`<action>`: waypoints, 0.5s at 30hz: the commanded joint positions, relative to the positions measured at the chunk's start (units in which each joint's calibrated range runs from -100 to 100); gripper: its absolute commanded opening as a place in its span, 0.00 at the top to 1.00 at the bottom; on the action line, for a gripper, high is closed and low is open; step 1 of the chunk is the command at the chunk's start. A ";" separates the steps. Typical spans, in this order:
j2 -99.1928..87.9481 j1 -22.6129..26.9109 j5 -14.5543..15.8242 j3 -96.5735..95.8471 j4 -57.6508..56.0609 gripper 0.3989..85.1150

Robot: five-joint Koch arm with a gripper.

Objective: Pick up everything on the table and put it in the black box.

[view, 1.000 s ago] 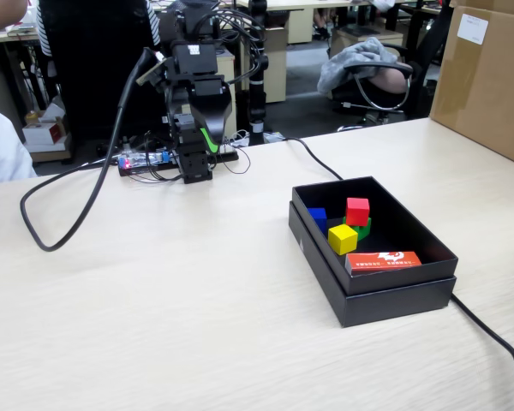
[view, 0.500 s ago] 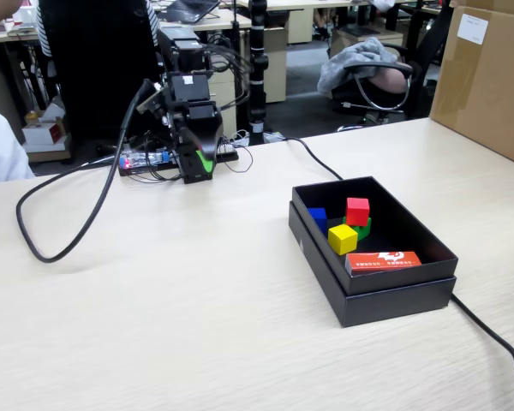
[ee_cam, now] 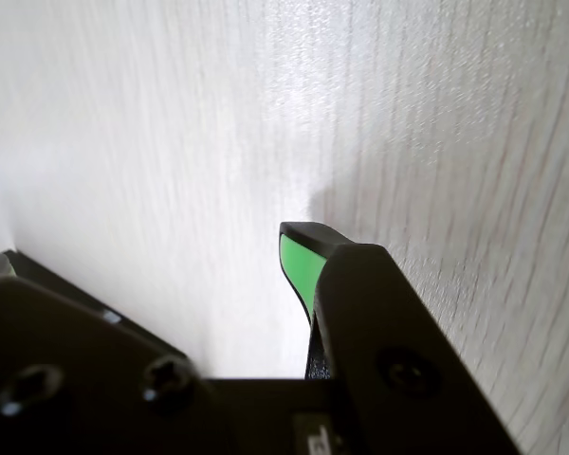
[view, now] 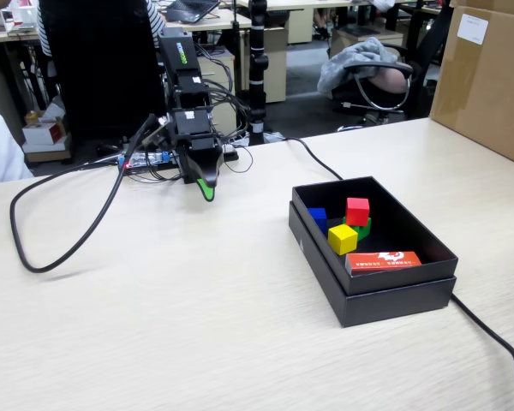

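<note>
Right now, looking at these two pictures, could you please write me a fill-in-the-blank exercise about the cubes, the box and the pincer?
1. The red cube rests on top of the ____ cube.
2. The four cubes lie inside the ____ box.
3. An orange-red packet lies in the box beside the ____ cube.
4. The pincer points down near the table and holds ____.

Missing words: green; black; yellow; nothing

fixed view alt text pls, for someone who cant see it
A black box on a pale table holds blue, red, yellow and green cubes and an orange packet. The arm's gripper points down behind, away from it.
</note>
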 commanded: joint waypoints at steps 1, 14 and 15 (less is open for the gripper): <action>-1.29 -0.68 -2.59 -3.60 14.07 0.37; -1.29 -1.12 -4.84 -20.37 34.02 0.38; -1.29 -1.07 -4.79 -20.56 33.51 0.39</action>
